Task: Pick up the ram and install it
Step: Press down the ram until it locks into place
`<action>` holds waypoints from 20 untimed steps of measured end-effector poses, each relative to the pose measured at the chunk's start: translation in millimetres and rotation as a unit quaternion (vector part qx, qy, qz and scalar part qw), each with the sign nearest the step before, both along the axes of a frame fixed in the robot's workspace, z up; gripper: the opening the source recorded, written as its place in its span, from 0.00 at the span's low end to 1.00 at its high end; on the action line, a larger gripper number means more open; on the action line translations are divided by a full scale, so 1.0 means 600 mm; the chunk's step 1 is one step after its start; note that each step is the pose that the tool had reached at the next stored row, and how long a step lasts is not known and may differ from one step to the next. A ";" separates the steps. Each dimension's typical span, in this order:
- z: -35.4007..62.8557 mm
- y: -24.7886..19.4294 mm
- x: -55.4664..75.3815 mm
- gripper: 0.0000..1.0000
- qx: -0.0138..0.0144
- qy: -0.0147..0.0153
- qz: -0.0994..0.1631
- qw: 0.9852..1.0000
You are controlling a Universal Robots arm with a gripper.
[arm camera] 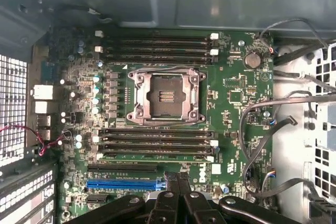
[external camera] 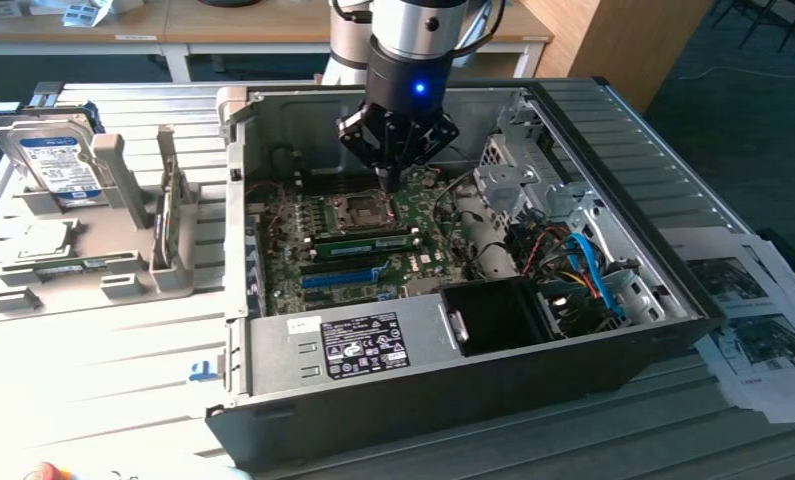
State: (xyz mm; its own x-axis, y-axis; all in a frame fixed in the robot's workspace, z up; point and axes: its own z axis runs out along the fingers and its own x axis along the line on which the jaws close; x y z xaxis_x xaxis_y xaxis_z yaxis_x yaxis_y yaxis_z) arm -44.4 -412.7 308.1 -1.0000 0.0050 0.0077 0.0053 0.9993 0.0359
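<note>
The gripper [external camera: 392, 186], fingers closed and holding nothing, hangs over the motherboard [arm camera: 231, 98], with a ram [external camera: 366, 242] stick seated at six o'clock of the socket [arm camera: 167, 97], so installing looks done.

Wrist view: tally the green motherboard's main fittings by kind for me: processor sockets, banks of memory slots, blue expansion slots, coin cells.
Square silver-framed processor socket, open: 1
Banks of long black memory slots, one either side of the socket: 2
Long blue expansion slot: 1
Round silver coin cell: 1
Total: 5
</note>
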 end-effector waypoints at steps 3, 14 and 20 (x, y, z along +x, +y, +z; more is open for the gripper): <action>0.000 0.0000 0.000 0.10 0.000 0.000 0.000 1.000; 0.000 0.0000 0.001 0.10 -0.001 0.010 0.000 1.000; 0.000 0.0011 0.002 0.10 -0.014 0.010 0.000 1.000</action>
